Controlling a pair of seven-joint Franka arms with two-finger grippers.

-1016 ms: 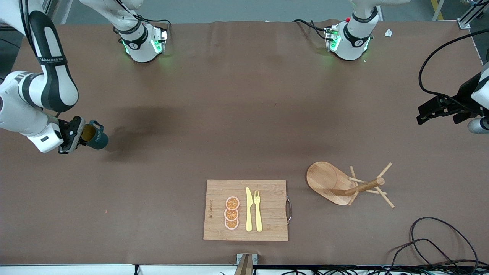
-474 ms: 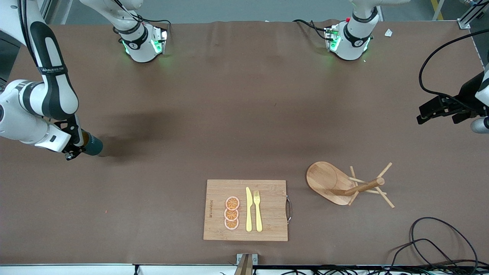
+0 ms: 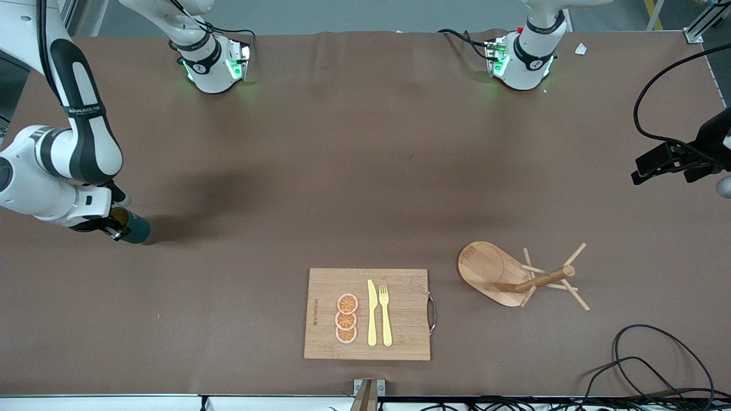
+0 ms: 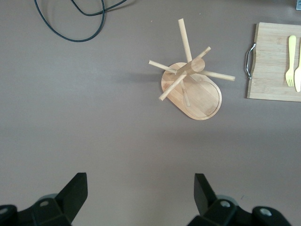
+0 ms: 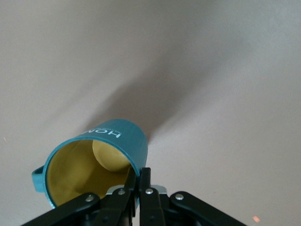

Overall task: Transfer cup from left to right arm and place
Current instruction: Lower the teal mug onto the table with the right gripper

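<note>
At the right arm's end of the table, the right gripper (image 3: 117, 228) is holding the teal mug (image 3: 134, 231) low over the brown tablecloth (image 3: 365, 171). In the right wrist view its fingers (image 5: 141, 188) are pressing together on the mug's rim, one inside against the mustard-yellow lining and one outside on the teal wall. The mug (image 5: 91, 162) is hanging about upright, its long axis near vertical, its mouth opening toward the wrist camera and its loop handle sticking out to one side. Whether its base is touching the cloth cannot be told; it looks very close. So the handover appears done, and the placing is the step in hand; I judge the mug needs keeping upright so that its base meets the cloth flat before the pinch loosens.

Nearer the front camera are lying a wooden cutting board (image 3: 400, 342) and a wooden mug tree (image 3: 517, 277). Over the left arm's end, the left gripper (image 4: 141, 195) is waiting with its fingers spread wide and empty, well apart from the mug.
</note>
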